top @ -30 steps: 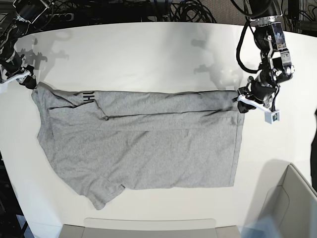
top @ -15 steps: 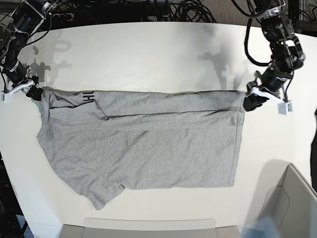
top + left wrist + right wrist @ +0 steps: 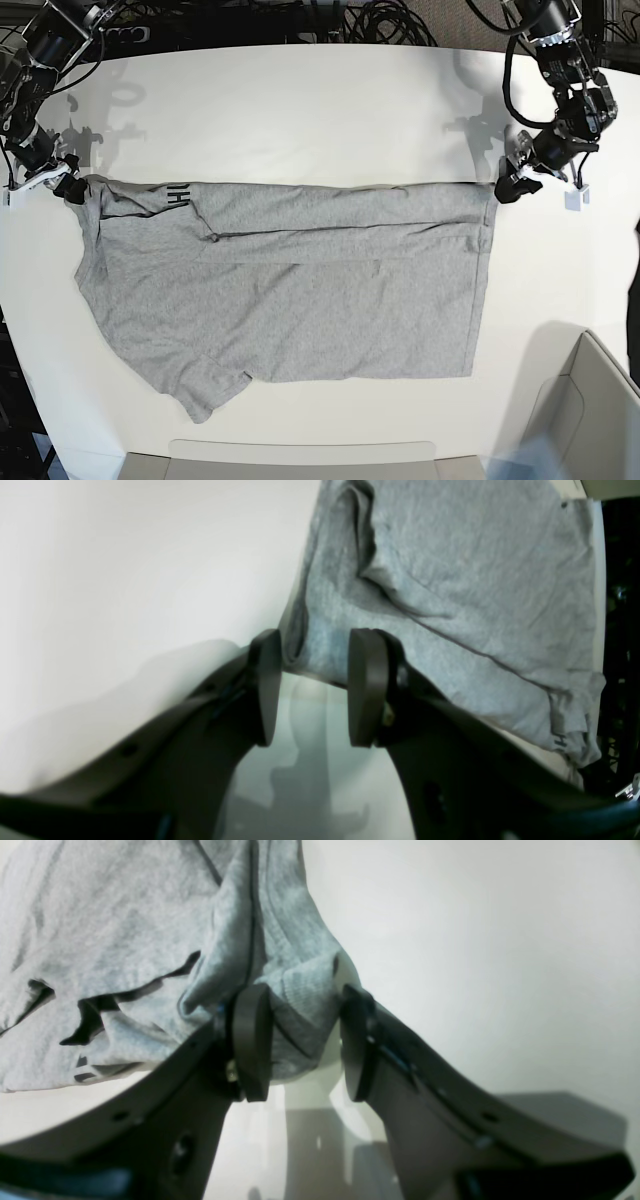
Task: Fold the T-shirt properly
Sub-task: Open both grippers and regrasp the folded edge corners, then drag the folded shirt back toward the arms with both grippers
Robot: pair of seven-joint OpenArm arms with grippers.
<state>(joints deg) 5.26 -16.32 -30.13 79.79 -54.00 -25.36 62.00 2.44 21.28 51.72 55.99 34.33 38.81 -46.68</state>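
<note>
Your right claw (image 3: 68,186) sits at the shirt's (image 3: 300,290) far left corner, jaws parted around the bunched cloth without pinching it. The shirt lies flat across the white table (image 3: 300,110), top edge folded over. Your left claw (image 3: 508,188) straddles the far right corner, jaws apart, gripping nothing.

The short-sleeved cotton T-shirt (image 3: 290,290) is heather grey with fine mottling, its folded upper band showing black block lettering (image 3: 177,196) at ten o'clock. It lies on a plain white table (image 3: 300,110). Both grippers' fingers (image 3: 265,685) are matte black.
</note>
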